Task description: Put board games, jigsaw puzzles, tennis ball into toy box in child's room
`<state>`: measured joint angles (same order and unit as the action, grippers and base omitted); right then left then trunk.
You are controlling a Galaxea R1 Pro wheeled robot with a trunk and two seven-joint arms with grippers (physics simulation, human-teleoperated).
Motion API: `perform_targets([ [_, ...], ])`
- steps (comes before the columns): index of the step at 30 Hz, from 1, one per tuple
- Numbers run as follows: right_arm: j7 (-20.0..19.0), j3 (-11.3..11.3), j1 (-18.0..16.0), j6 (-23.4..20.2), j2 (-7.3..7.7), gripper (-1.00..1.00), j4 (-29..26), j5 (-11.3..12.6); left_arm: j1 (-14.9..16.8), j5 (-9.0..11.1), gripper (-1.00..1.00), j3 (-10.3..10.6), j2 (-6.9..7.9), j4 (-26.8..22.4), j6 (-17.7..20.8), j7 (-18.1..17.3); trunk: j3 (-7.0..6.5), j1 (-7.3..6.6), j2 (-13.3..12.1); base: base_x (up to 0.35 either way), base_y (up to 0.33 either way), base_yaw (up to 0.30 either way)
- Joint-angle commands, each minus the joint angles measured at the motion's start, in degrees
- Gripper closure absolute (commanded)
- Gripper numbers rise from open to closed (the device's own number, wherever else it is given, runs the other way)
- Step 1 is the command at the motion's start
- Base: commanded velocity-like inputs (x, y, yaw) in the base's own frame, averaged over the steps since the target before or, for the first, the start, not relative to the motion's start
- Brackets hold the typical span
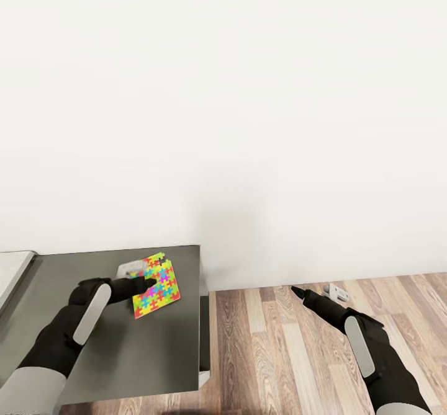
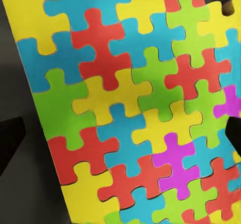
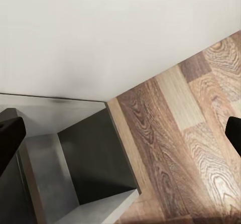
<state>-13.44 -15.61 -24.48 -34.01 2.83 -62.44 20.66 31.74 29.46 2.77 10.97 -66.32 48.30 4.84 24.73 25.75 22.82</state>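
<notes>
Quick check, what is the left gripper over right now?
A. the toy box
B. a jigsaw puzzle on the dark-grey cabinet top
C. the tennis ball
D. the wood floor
B: the left gripper is at the jigsaw puzzle on the dark-grey cabinet top; its wrist view shows the puzzle close up.

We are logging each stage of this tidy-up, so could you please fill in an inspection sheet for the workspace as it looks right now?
Surface: dark-grey cabinet top, bare apart from the items below.
Job's things: one jigsaw puzzle, tilted, at the left gripper.
Clutter: small pale object behind the puzzle, unidentifiable.
Grippers: left fingers flank the puzzle, grip not confirmed; right gripper open over the wood floor.
Cables: nothing seen.
Surroundings: white wall; small grey item at its base.
</notes>
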Motion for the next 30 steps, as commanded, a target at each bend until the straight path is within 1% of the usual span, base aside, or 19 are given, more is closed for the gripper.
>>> perform_targets([
  [1, -0.2, -0.13, -0.04, -0.36, -0.02, -1.0, -0.05, 0.08, 0.06, 0.56, -1.0, 0.13, 0.05, -0.06, 0.16, 0.09, 0.09, 0.03, 0.1, 0.0, 0.0, 0.0],
  [6, -0.2, -0.13, -0.04, -0.36, -0.02, -1.0, -0.05, 0.08, 0.15, 0.48, -1.0, 0.13, -0.04, 0.04, 0.14, -4.03, 0.09, 0.03, 0.1, 0.0, 0.0, 0.0],
  [10, -0.2, -0.13, -0.04, -0.36, -0.02, -1.0, -0.05, 0.08, 0.16, 0.43, -1.0, 0.13, -0.03, 0.12, 0.13, -5.3, 0.09, 0.03, 0.1, 0.0, 0.0, 0.0],
  [30, -0.21, -0.13, -0.04, -0.36, -0.02, -1.0, -0.05, 0.08, 0.17, 0.5, -1.0, 0.18, -0.32, 0.14, 0.13, -5.91, 0.09, 0.03, 0.1, 0.0, 0.0, 0.0],
])
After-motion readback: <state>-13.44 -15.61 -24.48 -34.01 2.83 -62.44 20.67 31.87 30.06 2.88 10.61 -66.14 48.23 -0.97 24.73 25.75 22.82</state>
